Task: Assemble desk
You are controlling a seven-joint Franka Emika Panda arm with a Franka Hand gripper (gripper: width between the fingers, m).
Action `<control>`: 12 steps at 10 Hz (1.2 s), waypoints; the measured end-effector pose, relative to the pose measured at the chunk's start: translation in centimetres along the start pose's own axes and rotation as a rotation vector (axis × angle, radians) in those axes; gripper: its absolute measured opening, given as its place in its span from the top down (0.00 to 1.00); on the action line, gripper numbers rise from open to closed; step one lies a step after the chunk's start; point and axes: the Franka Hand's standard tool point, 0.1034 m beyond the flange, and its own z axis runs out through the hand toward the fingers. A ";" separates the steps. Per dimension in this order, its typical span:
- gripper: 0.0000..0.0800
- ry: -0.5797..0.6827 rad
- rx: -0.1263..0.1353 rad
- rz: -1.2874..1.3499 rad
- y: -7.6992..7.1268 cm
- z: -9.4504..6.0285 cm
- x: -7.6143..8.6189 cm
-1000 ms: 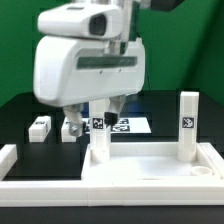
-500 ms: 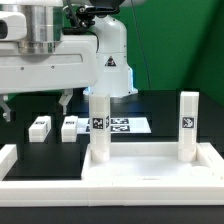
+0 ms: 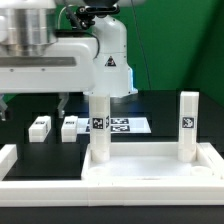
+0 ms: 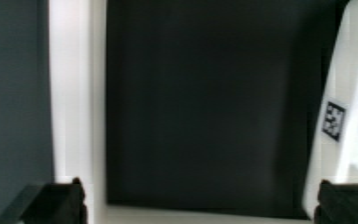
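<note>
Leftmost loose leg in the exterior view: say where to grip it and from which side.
Probably grip the leg across its middle, from above: it lies flat on the table, apart from the neighbouring leg, both sides free.

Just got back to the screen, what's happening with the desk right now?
Nothing is being handled right now. The gripper is open and empty, hovering over the black table. Two upright legs stand on the desk top. Two loose legs lie beside the marker board.
</note>
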 end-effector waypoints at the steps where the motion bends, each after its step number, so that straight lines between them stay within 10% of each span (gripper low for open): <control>1: 0.19 -0.025 0.026 0.119 0.2 1.6 -2.1; 3: 0.19 -0.060 0.075 0.276 1.9 2.1 -4.1; 7: 0.19 -0.063 0.066 0.400 1.8 2.3 -3.9; 11: 0.19 -0.489 0.292 0.369 2.8 2.5 -10.1; 12: 0.19 -0.567 0.307 0.358 2.1 2.5 -10.2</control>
